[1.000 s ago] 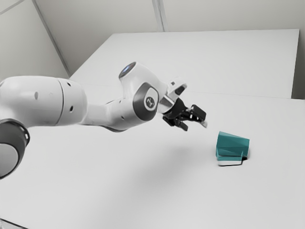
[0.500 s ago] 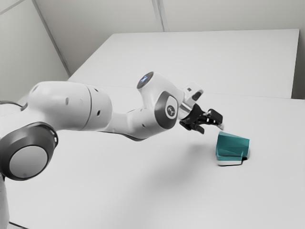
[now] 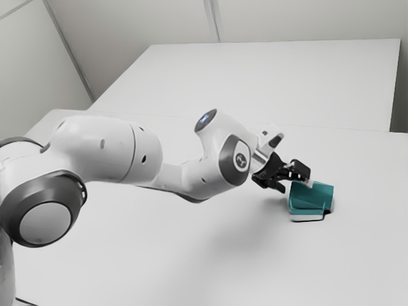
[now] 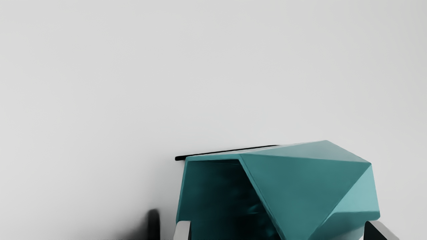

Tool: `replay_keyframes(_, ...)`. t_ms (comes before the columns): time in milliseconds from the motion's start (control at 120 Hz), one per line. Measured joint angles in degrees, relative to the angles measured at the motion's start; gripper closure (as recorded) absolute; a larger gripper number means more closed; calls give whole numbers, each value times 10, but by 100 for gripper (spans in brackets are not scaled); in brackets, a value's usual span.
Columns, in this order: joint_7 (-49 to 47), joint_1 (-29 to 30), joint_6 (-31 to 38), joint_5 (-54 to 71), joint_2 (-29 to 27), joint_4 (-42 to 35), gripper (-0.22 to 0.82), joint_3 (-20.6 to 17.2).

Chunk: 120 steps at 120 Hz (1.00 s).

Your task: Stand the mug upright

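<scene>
At the exterior view's lower right, the faceted teal mug point(image 3: 310, 199) lies sideways on the counter point(image 3: 191, 268). The gripper point(image 3: 296, 187), wide open, gripping nothing, spans it end to end, presumably to clamp before righting.

mug point(image 4: 300, 180) and fingers point(image 4: 182, 230) partly cut off by the wrist view's edge, arm point(image 3: 102, 150) by the exterior view's left edge

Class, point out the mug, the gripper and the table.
Mug point(image 4: 287, 186): wrist view, on its faceted outer side.
Gripper point(image 3: 296, 186): exterior view, midway between its fingertips.
Table point(image 3: 159, 255): exterior view, bare top.
</scene>
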Motion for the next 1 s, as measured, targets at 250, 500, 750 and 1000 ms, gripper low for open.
replay_keyframes(250,2,-15,22,-3,12,5,11,0)
replay_keyframes(500,4,-24,39,4,14,15,29,0)
replay_keyframes(750,8,-26,44,9,15,44,40,0)
replay_keyframes(1000,10,-33,46,17,20,53,65,0)
